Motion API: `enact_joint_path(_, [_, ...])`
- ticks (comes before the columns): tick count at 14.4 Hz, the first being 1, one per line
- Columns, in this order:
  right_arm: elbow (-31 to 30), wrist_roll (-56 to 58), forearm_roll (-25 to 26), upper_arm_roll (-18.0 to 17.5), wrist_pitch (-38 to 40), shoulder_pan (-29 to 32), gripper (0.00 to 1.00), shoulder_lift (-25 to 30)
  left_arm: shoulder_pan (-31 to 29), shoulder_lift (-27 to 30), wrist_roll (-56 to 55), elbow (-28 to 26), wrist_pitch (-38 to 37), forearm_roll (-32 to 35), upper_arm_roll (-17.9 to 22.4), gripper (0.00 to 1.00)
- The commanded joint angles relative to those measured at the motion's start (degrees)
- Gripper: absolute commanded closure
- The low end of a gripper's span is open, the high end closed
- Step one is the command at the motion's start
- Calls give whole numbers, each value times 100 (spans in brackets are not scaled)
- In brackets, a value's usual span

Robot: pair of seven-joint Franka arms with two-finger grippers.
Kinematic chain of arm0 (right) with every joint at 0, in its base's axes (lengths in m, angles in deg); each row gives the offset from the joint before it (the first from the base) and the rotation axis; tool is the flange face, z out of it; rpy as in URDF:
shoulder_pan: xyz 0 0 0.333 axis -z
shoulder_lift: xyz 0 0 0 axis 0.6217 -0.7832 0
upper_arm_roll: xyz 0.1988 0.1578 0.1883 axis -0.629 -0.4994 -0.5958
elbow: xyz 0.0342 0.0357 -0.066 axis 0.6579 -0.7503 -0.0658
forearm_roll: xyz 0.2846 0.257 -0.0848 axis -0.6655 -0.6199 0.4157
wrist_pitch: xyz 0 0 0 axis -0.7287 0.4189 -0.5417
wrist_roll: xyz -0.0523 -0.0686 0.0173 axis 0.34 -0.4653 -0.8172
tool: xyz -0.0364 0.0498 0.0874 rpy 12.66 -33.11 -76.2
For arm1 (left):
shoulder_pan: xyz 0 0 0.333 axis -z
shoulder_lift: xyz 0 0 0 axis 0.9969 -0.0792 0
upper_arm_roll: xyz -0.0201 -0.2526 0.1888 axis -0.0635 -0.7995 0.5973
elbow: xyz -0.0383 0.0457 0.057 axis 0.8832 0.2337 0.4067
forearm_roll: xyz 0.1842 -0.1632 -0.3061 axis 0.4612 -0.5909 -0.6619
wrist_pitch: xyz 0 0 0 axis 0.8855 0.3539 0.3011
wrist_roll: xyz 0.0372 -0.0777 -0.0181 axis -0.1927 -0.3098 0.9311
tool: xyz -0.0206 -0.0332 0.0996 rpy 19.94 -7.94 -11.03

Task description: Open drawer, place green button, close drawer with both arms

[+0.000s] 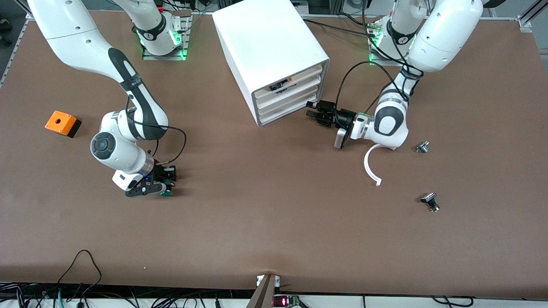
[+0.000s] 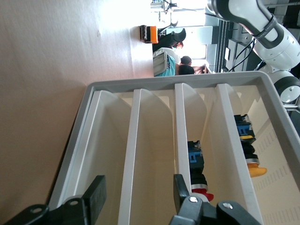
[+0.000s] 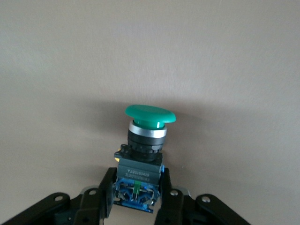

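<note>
The white four-tier cabinet (image 1: pixel 269 47) stands at the middle of the table, its tiers all pushed in. The drawer (image 1: pixel 280 112) is among its lower tiers and also shows in the left wrist view (image 2: pixel 157 150). My left gripper (image 1: pixel 313 112) is open just in front of the lower tiers, its fingers (image 2: pixel 96 194) apart across the two lowest fronts, holding nothing. My right gripper (image 1: pixel 166 187) is low at the table toward the right arm's end, shut on the dark body of the button (image 3: pixel 145 154). Its green cap (image 1: pixel 166 193) points away from the wrist.
An orange box with a hole (image 1: pixel 63 123) lies near the right arm's end. Toward the left arm's end lie a white curved plastic strip (image 1: pixel 371 166), a small metal piece (image 1: pixel 422 147) and a black-and-silver flat-capped piece (image 1: pixel 430 201). The top tier holds orange-and-black items (image 1: pixel 281 87).
</note>
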Motion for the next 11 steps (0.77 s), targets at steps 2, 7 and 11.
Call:
enact_joint_path(2, [116,-174,-36,-61,64,-14,100,270,119,32,178,-263,35,-295,-19,39])
enact_joint_path(7, [739,-1097,-45,-114,810,-277,100,270,137,23,178,-465,43,-303,-125,46])
enact_joint_path(11, [1390,-1642,-36,-105,1908,-541,100,375,198,-12,178,-501,69,-303,-134,55])
